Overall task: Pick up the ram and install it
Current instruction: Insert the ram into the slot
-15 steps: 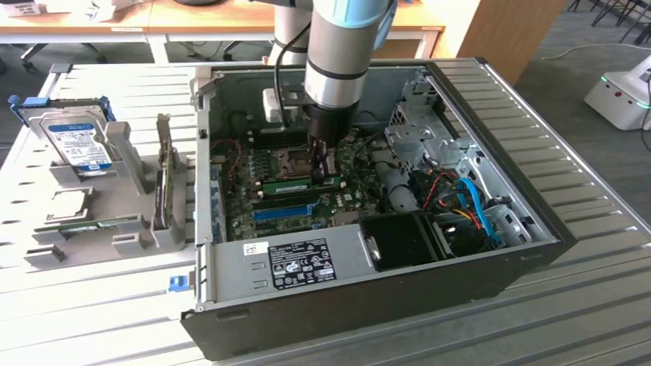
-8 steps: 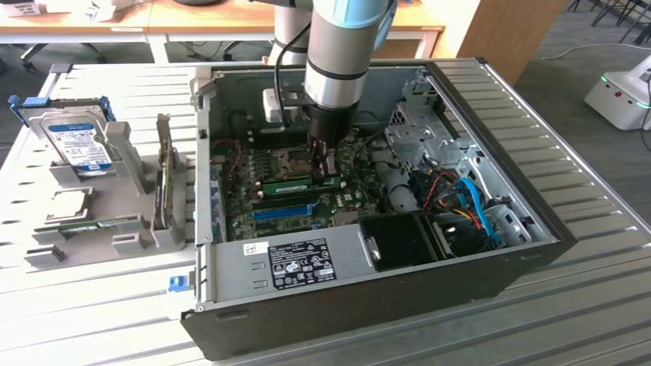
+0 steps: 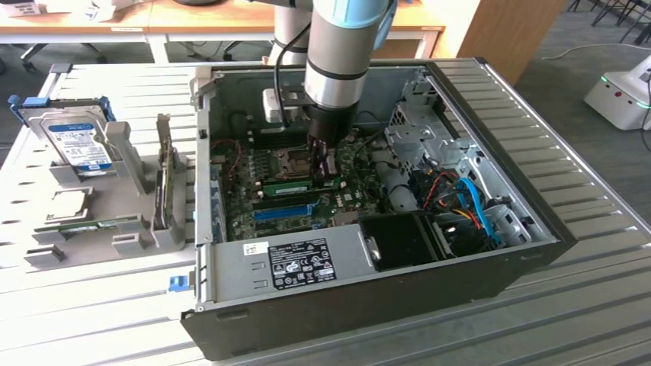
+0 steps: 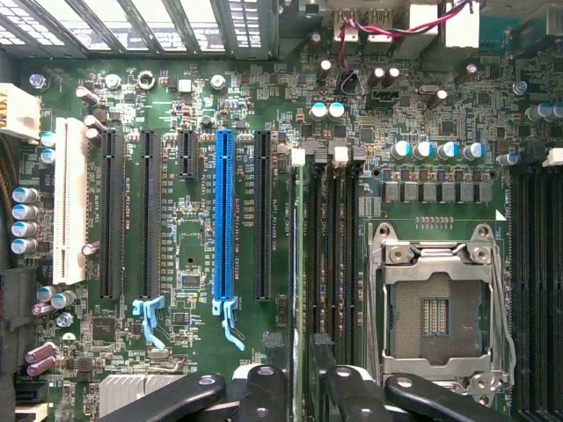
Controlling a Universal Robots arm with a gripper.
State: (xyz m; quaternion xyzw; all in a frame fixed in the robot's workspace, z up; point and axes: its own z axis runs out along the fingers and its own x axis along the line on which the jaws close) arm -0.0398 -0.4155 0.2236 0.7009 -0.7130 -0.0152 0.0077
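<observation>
Claw (image 4: 305, 380) astride seated ram (image 4: 303, 255), jaws parted

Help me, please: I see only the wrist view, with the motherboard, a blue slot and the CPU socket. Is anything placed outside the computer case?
Observer: Yes. A grey holder stands on the exterior view's left of the case, and a second ram stick rests in it.
Operator: Is something else in this holder?
Observer: A hard drive with a blue label stands upright at the end farther from the camera.
Operator: And how is the arm placed?
Observer: The arm is almost vertical and reaches into the open case, with the gripper low over the motherboard.
</observation>
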